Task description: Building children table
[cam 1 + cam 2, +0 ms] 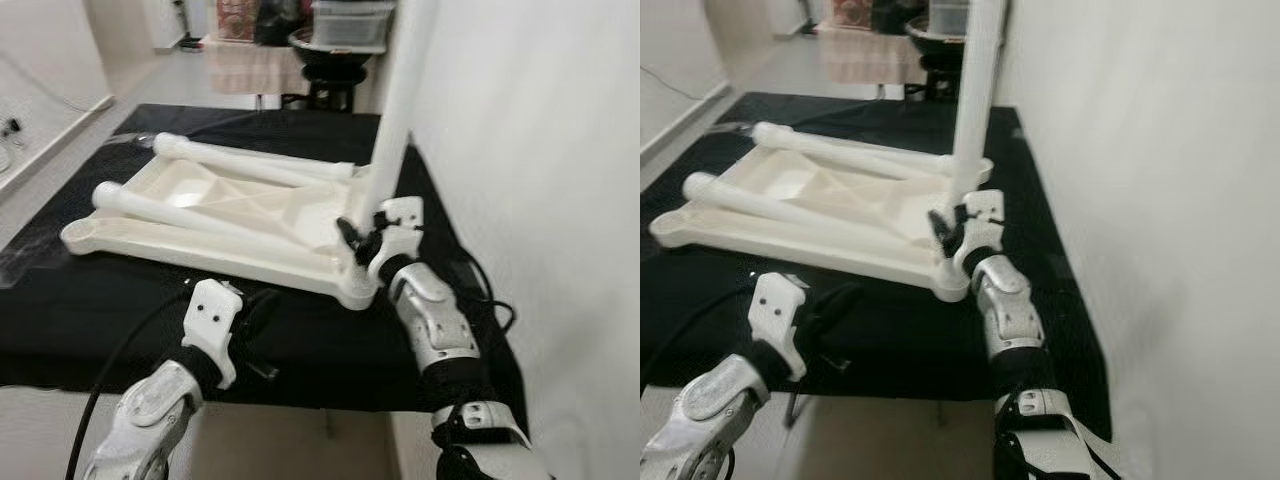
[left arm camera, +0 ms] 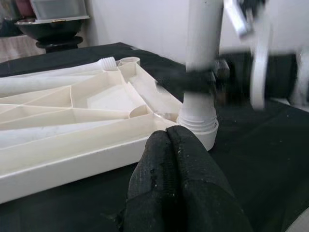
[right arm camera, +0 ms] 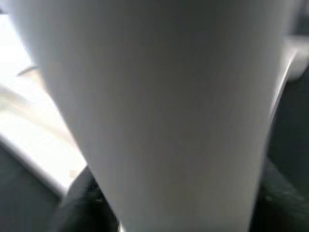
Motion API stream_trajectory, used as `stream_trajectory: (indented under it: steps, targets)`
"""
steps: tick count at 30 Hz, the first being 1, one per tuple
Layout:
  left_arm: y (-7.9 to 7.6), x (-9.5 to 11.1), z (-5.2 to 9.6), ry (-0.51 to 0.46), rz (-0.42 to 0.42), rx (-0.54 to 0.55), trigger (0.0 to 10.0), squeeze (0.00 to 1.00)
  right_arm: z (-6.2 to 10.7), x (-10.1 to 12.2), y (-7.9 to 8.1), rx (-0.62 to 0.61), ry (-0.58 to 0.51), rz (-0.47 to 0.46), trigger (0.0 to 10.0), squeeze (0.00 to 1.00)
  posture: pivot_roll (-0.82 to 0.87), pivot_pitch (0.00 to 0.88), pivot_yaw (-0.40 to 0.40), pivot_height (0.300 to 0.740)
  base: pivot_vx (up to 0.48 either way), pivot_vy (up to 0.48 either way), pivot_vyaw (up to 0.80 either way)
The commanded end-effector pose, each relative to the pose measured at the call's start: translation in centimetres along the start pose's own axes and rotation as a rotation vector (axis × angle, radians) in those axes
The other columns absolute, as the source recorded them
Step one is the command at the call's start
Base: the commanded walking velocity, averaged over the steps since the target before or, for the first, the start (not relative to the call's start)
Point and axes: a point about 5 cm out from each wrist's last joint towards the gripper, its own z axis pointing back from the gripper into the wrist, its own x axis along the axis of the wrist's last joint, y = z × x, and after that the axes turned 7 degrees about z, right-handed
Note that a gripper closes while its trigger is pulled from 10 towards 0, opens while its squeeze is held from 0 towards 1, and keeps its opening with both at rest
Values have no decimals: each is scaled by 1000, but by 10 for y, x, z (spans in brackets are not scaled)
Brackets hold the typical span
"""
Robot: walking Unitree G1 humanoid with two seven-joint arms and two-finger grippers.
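The upright leg (image 1: 392, 120) is pinched by the right end effector (image 1: 362, 236) at the panel's corner socket (image 1: 360, 290); cross-threading is risked if tilted. The left end effector (image 2: 176, 159) is pressed together, idle.

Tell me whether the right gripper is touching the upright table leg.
Touching. In the left wrist view, the right gripper has its black jaws clamped around the upright leg just above the corner socket of the tabletop; the left eye view agrees.

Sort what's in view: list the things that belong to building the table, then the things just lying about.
Job:
tabletop, underside up
upright leg in its corner socket
right gripper shut on that leg
three loose legs lying across the tabletop

Lying about:
black cloth
black bowl
clear bin
left gripper, shut, idle
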Motion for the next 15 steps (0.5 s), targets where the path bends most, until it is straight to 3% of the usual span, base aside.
stream_trajectory:
  steps: [1, 4, 5, 6, 8, 10, 15]
  targets:
    - [2, -1, 0, 3, -8, 9, 10000, 0, -6, 2, 9, 93, 1, -4, 10000, 1000, 90, 38, -45, 740, 0, 0, 0]
    - [-3, -2, -3, 3, -1, -13, 10000, 0, -3, 32, 5, 227, -103, 19, 10000, 973, 90, 33, -44, 740, 0, 0, 0]
    - [-4, -2, -3, 3, 1, -17, 10000, 0, -1, 42, 2, 297, -135, 42, 10000, 0, 84, 30, -46, 740, 0, 0, 0]
    - [-5, -3, -4, 1, 3, -18, 10000, 0, 1, 50, -4, 376, -145, 68, 10000, 0, 84, 30, -46, 740, 0, 0, 0]
    - [-5, -3, -4, 1, 3, -18, 10000, 0, 1, 50, -4, 376, -145, 68, 10000, 0, 84, 30, -46, 740, 0, 0, 0]
    - [-5, -2, -5, -2, 3, -17, 10000, 0, 3, 57, -13, 500, -125, 133, 10000, 0, 91, 30, -50, 740, 0, 0, 0]
    - [-4, -1, -6, -8, -1, -10, 10000, 0, 4, 58, -23, 567, -61, 201, 10000, 0, 102, 31, -61, 740, 0, 0, 0]
